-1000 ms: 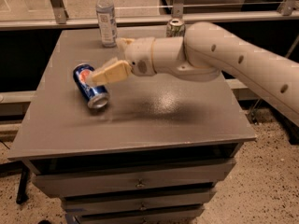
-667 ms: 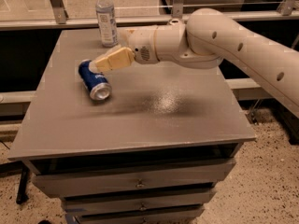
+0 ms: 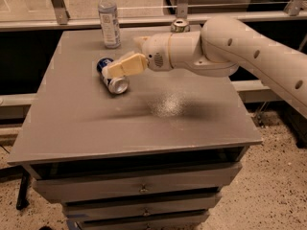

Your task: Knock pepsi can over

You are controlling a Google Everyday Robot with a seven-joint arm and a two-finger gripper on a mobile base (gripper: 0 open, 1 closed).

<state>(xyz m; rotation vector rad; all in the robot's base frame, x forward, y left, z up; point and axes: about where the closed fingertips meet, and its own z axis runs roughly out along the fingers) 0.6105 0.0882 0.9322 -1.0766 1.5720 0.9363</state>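
The pepsi can (image 3: 111, 79) lies on its side on the grey table (image 3: 72, 119), left of centre, its silver end facing the front. My gripper (image 3: 112, 69) comes in from the right on the white arm (image 3: 225, 47). Its tan fingers (image 3: 125, 64) are just above and over the can's upper side, partly hiding it. I cannot tell whether they touch the can.
A clear plastic bottle (image 3: 109, 19) stands at the back of the table, left of centre. A green-and-white can (image 3: 180, 26) stands at the back behind my arm. A railing and glass run behind the table. Drawers sit under the tabletop.
The can has stayed on its side and rolled or shifted slightly. My gripper and arm have moved a little toward the right.
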